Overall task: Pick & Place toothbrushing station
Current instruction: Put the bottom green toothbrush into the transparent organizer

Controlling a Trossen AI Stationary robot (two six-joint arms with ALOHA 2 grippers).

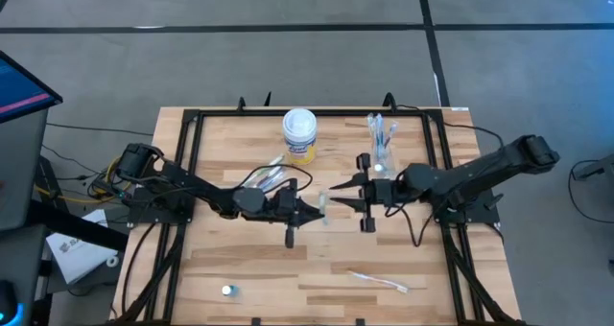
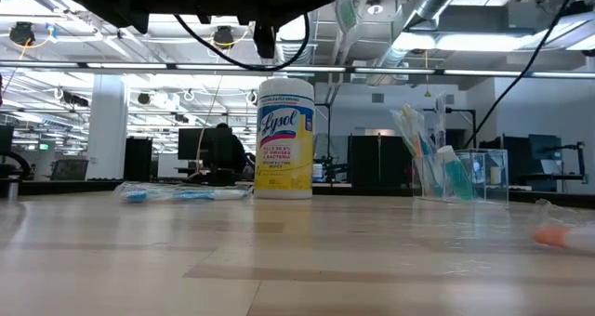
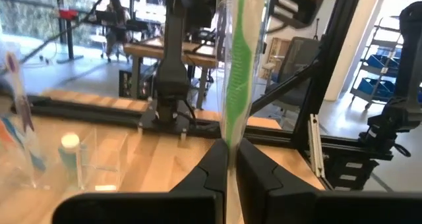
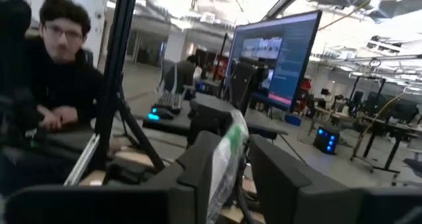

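Green toothbrush pinched by left hand — tips cut off; right hand alongside.

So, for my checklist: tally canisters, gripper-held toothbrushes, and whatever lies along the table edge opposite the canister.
Canister: 1
Green toothbrush, in left gripper: 1
Toothbrush by that edge: 1
Small round item by that edge: 1
Total: 4

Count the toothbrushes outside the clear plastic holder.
3 at least: green wrapped toothbrush in the left fingers, white toothbrush near the table's front edge, blue wrapped toothbrush beside the yellow-labelled canister; another may lie there.
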